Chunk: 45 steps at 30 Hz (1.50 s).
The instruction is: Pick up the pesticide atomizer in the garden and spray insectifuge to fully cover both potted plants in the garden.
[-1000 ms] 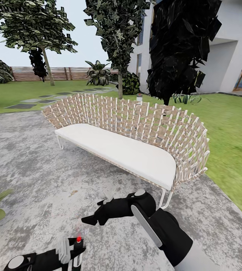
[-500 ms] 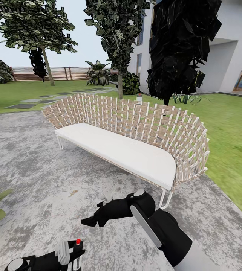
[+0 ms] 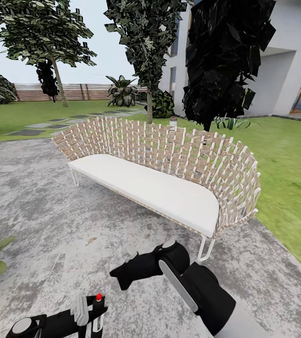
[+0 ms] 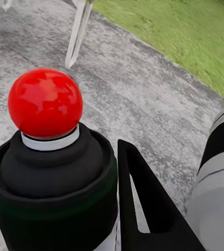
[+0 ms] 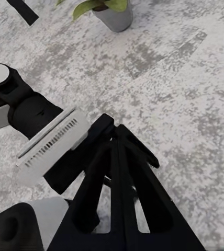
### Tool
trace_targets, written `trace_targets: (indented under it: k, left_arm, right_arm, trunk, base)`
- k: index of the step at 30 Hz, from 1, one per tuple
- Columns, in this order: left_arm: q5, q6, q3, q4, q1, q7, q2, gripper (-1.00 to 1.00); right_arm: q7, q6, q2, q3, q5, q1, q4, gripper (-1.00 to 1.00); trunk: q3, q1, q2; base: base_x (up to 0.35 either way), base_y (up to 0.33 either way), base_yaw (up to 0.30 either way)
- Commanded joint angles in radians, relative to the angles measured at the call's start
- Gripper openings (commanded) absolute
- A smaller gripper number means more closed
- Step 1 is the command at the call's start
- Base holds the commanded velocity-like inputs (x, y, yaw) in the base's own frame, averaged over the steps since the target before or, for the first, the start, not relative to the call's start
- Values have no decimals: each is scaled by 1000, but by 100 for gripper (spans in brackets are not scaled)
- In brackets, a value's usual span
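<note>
Left tool (image 4: 109, 209) clamped on glossy red-capped bottle (image 4: 52, 172) (round knob); right tool (image 5: 120, 172) together; mottled grey stone patio (image 3: 38, 220), woven sofa (image 3: 169, 164) mid-frame.

Head view looks forward and down across the grey stone patio (image 3: 38, 206) to a wicker bench (image 3: 169, 164), lawn and fence beyond. Left wrist camera sits very close behind the pesticide atomizer (image 4: 49, 172). Right wrist camera faces down at the same patio (image 5: 196, 104), near the left arm (image 5: 33, 125).
</note>
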Motion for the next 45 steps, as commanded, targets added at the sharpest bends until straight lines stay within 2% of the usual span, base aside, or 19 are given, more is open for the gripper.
trace_targets:
  k: [1, 2, 4, 6, 9, 16, 19, 22, 27, 39, 45]
  left_arm:
    - [0, -1, 0, 0, -1, 1, -1, -100]
    - [0, 1, 0, -2, -4, 1, -2, -100]
    - [0, 53, -1, -18, -16, 2, -13, -100]
    - [-1, 69, -1, -29, -19, 2, -35, -100]
    - [-3, 80, -1, -49, -21, 1, -51, -100]
    - [-3, 85, -3, -60, -21, -1, -56, -100]
    - [-2, 85, -3, -66, -21, -1, -57, -100]
    - [-2, 89, -3, -87, -21, -3, -57, -100]
    - [-2, 120, -3, -91, -21, -3, -57, -100]
    - [-3, 122, -7, -106, -21, -9, -56, -100]
    - [-4, 122, -9, -115, -21, -33, -75, -100]
  right_arm:
    - [0, 0, 0, 1, 0, 0, 3, -100]
    - [-1, 0, 0, 6, 0, 0, 5, -100]
    - [-3, -2, 0, 41, -1, 0, 8, -100]
    - [-4, -3, 0, 47, -1, 0, 9, -100]
    - [-4, -3, 0, 50, -1, 0, 10, -100]
    - [-6, -2, 0, 51, -1, 0, 11, -100]
    - [-7, -1, 0, 72, -1, 0, 17, -100]
    - [-6, -3, 0, 76, 0, 0, 49, -100]
    - [-5, -4, 0, 75, 1, 0, 55, -100]
    - [-9, -10, 0, 59, 6, 0, 52, -100]
    - [-9, -9, 0, 62, 6, 0, 53, -100]
  trunk:
    - [0, 0, 0]
    - [0, 0, 0]
    - [0, 0, 0]
    - [0, 0, 0]
    - [0, 0, 0]
    - [0, 0, 0]
    - [0, 0, 0]
    - [0, 0, 0]
    - [0, 0, 0]
    - [0, 0, 0]
    - [0, 0, 0]
  base:
    - [0, 0, 0]
    - [0, 0, 0]
    - [0, 0, 0]
    - [0, 0, 0]
    - [0, 0, 0]
    - [0, 0, 0]
    - [0, 0, 0]
    - [0, 0, 0]
    - [0, 0, 0]
    - [0, 0, 0]
    - [0, 0, 0]
